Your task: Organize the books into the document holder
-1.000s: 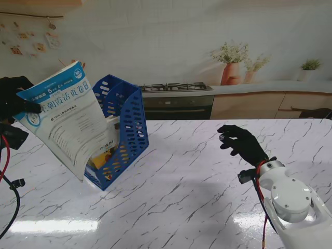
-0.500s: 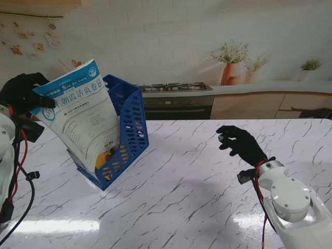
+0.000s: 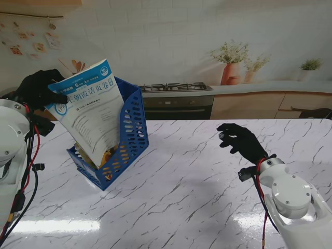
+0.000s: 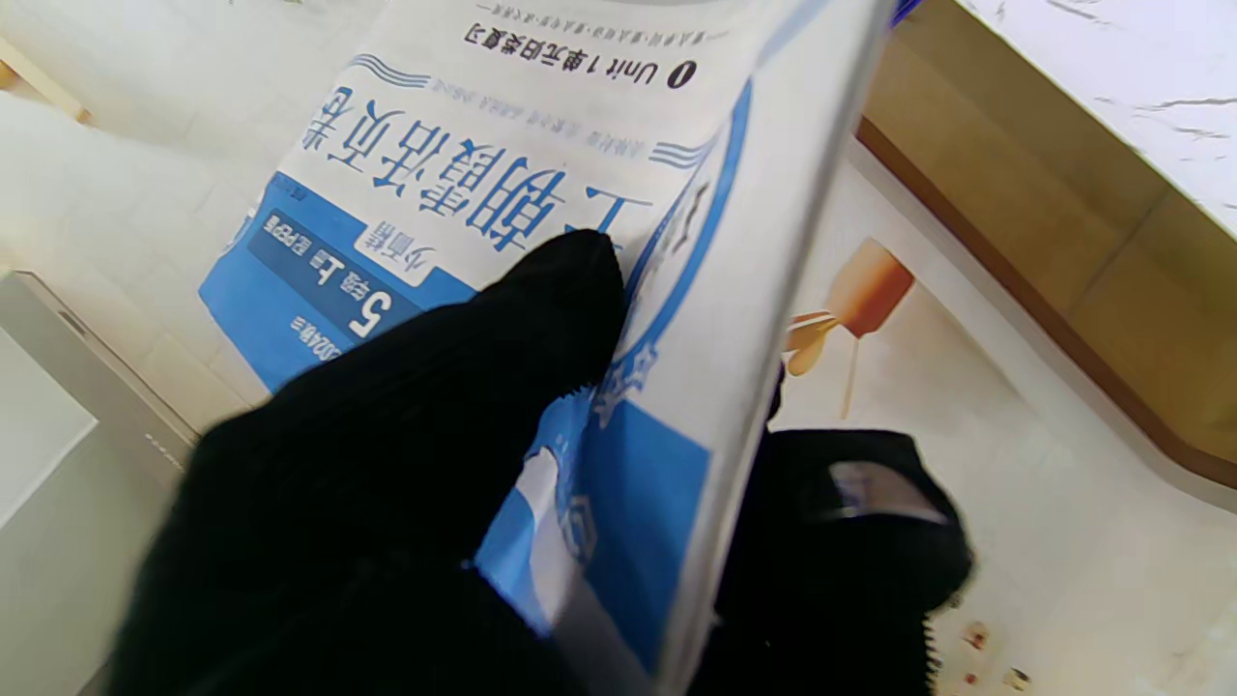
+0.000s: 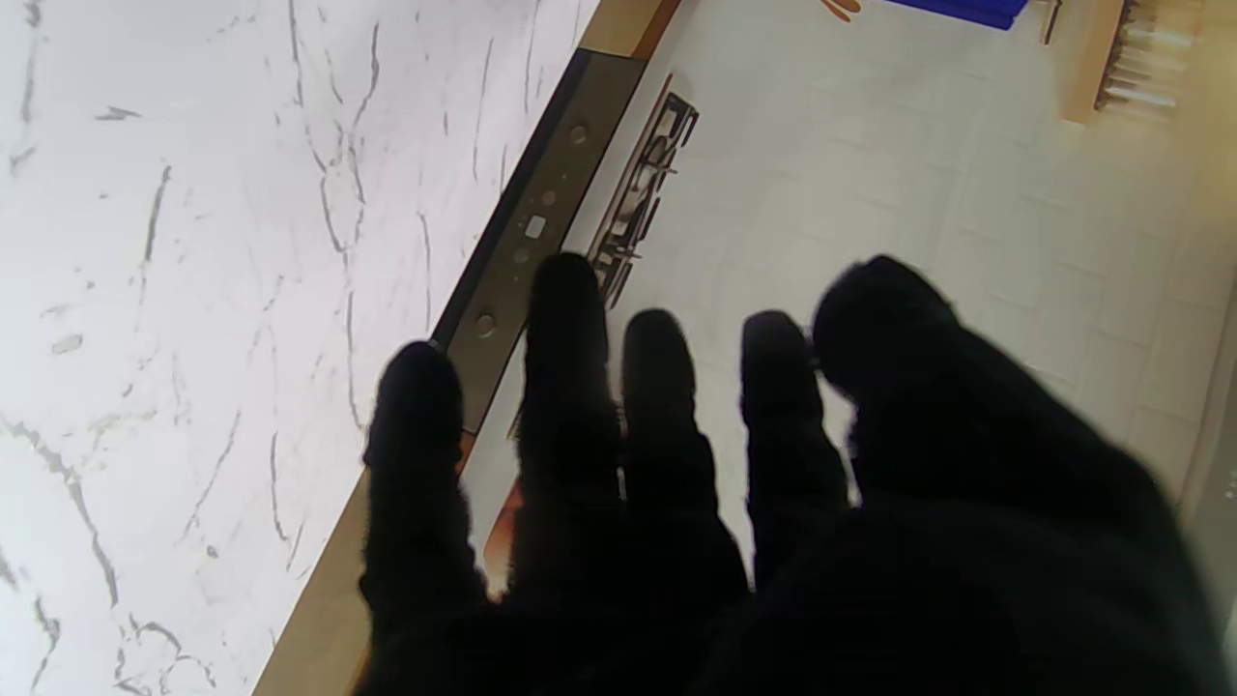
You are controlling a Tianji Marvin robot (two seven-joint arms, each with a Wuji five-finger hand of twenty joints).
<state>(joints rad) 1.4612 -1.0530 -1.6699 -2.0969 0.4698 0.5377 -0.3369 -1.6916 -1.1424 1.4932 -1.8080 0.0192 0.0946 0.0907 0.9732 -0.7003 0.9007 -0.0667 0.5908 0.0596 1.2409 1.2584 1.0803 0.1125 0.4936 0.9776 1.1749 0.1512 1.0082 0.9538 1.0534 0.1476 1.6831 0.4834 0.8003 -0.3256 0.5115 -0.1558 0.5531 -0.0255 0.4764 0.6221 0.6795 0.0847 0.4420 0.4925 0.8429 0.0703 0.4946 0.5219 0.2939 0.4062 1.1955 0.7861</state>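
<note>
Book [image 3: 91, 111] now stands deeper in holder [image 3: 127, 137] than before.

white tiled wall [image 3: 171, 36], stove [image 3: 175, 87], marble table [image 3: 197, 181].

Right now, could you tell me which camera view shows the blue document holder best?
The stand view: the whole blue document holder shows there, tilted, with the book partly inside, held by the left hand. The left wrist view shows only a sliver past the book; the right wrist view shows a distant blue piece.
</note>
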